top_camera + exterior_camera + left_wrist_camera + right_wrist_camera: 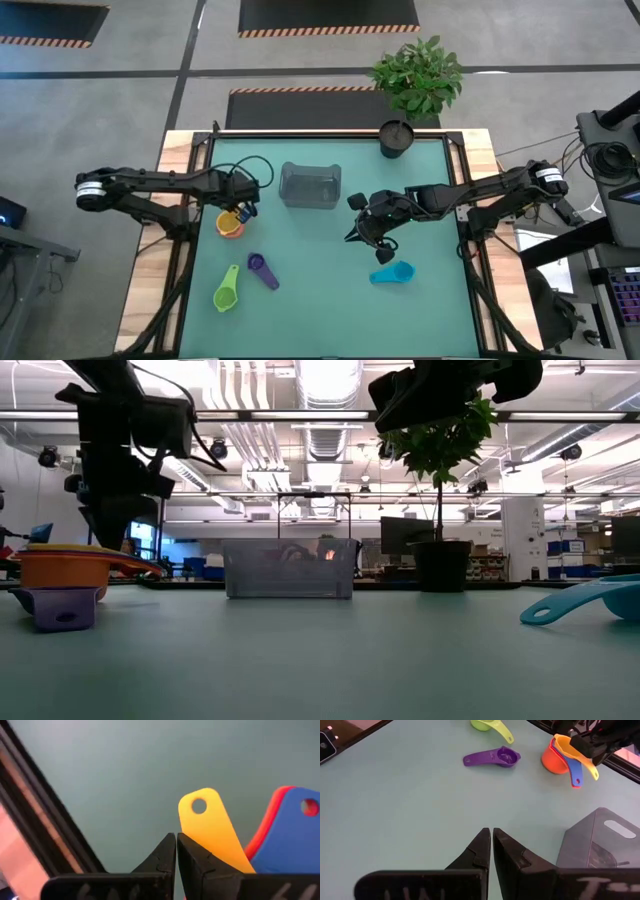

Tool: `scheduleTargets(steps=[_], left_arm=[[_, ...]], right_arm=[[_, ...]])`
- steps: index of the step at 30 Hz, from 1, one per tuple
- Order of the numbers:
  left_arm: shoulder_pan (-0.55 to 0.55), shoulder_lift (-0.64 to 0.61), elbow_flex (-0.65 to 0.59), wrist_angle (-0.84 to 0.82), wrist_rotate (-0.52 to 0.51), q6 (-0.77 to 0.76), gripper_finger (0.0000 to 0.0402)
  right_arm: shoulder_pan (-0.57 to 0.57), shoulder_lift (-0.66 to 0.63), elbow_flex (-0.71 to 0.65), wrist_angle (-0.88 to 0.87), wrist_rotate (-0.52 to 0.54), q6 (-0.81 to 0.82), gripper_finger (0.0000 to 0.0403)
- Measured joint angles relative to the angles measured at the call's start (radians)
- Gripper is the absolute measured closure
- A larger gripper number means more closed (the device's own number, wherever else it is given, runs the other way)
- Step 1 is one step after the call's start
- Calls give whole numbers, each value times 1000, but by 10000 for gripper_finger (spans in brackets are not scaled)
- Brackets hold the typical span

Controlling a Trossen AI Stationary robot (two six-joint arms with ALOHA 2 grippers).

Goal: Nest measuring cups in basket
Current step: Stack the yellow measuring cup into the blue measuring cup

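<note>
An orange measuring cup [231, 224] stands on the table at the left with yellow and blue cups nested in it. Their handles, yellow [210, 827] and blue [292, 835] over orange, fan out toward the table's middle. My left gripper [176, 842] is shut and points steeply down just over the yellow handle. The purple cup [262, 270], green cup [227, 290] and cyan cup [392, 273] lie apart on the table. The grey basket [310, 185] stands at the far middle. My right gripper [491, 837] hangs shut above the table's middle, right of the basket. My left gripper's shut fingertips stand right beside the yellow handle [220, 855], partway along it, coming from above. The fingers themselves cover that spot, so I cannot tell whether they touch the handle. The nested cups sit upright on the table.
A black pot [397, 138] with a green plant stands at the far edge, right of the basket. Black frame rails run along the table's left and right sides. Open tabletop lies between the basket and the loose cups.
</note>
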Motion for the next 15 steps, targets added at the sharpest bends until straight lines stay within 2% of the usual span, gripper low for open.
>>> scheduleTargets(steps=[15], left_arm=[[-81, 0, 88, 9, 27, 13, 401]], right_arm=[[0, 0, 0, 0, 0, 3, 394]])
